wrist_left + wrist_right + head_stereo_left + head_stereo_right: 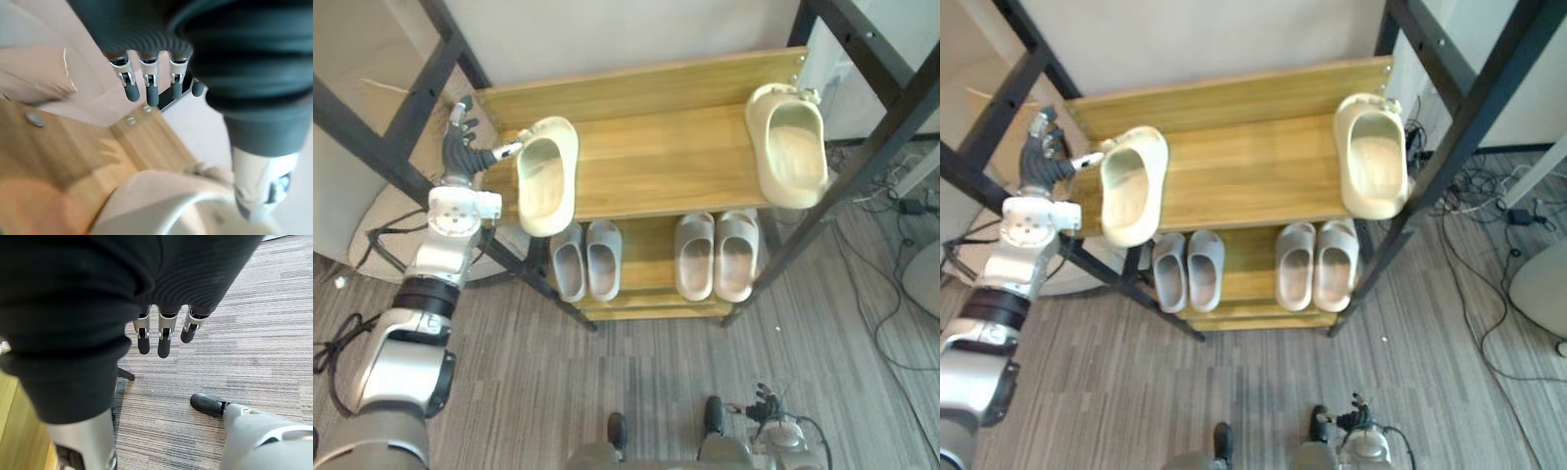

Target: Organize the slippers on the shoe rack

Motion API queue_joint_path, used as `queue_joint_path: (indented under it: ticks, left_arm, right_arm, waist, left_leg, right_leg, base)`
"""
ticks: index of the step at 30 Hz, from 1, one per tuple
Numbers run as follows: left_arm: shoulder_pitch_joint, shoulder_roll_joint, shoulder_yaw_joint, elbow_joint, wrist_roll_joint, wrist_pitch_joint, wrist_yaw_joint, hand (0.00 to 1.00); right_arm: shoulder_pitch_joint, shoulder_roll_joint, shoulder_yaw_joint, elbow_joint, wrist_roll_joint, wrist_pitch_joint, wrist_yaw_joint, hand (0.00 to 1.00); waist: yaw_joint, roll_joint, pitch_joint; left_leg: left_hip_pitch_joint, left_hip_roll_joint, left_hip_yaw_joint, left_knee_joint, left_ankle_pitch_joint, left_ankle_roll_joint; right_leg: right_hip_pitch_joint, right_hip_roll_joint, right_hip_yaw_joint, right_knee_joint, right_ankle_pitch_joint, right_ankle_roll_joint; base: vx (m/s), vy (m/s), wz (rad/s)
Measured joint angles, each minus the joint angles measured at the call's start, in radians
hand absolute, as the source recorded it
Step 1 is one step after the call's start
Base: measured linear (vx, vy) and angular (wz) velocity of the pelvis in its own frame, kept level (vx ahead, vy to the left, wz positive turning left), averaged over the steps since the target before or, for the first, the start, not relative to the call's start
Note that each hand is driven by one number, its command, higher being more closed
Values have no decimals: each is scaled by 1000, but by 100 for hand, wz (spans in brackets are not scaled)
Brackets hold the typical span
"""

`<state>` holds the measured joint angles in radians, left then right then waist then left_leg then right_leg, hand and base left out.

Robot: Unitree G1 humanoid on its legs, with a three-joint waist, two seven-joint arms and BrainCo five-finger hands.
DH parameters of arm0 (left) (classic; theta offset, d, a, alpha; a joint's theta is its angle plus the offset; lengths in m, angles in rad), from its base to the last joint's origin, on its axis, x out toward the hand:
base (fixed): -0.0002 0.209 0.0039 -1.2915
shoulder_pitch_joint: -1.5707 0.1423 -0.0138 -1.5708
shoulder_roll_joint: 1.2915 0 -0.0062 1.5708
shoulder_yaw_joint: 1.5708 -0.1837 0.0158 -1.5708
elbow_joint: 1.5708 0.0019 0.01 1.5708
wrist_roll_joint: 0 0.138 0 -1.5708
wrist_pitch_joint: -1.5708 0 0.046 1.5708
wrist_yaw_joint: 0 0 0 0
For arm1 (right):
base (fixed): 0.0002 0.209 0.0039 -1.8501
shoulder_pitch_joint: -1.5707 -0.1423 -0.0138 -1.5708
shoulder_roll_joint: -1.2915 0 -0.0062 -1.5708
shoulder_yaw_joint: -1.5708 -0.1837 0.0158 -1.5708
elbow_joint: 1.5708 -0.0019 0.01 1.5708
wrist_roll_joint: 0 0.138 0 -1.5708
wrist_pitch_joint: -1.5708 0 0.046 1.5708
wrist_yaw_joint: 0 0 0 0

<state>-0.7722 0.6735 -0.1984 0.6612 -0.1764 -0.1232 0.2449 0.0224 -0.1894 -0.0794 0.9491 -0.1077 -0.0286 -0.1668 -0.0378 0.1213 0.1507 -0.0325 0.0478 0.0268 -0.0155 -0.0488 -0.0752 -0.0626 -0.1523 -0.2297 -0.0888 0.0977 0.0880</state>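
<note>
Two cream slippers lie far apart on the top board of the wooden shoe rack [656, 162]. The left slipper [546, 176] overhangs the front edge; the right slipper [790, 152] sits at the right end, also over the edge. My left hand [460, 152] is raised at the rack's left end, open, with straight fingers [146, 90] and its thumb reaching to the left slipper's rim [161, 205]. My right hand [769, 406] hangs low over the floor, open, fingers [164, 340] straight and holding nothing. On the lower shelf stand a grey pair [585, 259] and a beige pair [717, 255].
Black slanted frame posts [421, 98] flank the rack on both sides. Cables [891, 206] lie on the carpet at the right, beside a pale round object [925, 279]. A round beige base [391, 225] sits left of the rack.
</note>
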Motion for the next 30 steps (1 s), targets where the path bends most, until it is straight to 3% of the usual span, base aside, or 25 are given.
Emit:
queue_joint_path:
  ticks: [13,14,21,30]
  left_arm:
    - [-40,2,-67,117,74,21,-32,0]
    - [-40,1,-67,117,79,21,-32,100]
    - [-82,2,-68,180,115,22,-34,100]
    - [-134,21,-73,217,135,27,-36,100]
  right_arm:
    - [0,0,-28,0,1,-2,2,0]
    - [0,-1,-32,0,1,-2,2,0]
    - [-2,-1,-33,0,2,-11,2,0]
    - [9,-1,-38,-25,31,-11,2,0]
  waist:
    - [-12,29,20]
    - [-12,31,22]
    - [-12,33,23]
    - [-34,38,27]
  left_leg:
    - [-3,0,9,1,-1,1]
    - [-3,0,10,1,-1,1]
    - [-6,-1,29,1,-1,1]
    - [-10,-2,47,1,-1,0]
  right_leg:
    - [-10,0,16,0,9,-3]
    - [-11,0,16,0,9,-3]
    - [-26,0,33,0,18,-5]
    - [-42,1,52,0,25,-1]
  base:
    - [-21,-4,-3]
    - [-1,-4,-3]
    - [-32,-3,-9]
    - [-8,-1,-6]
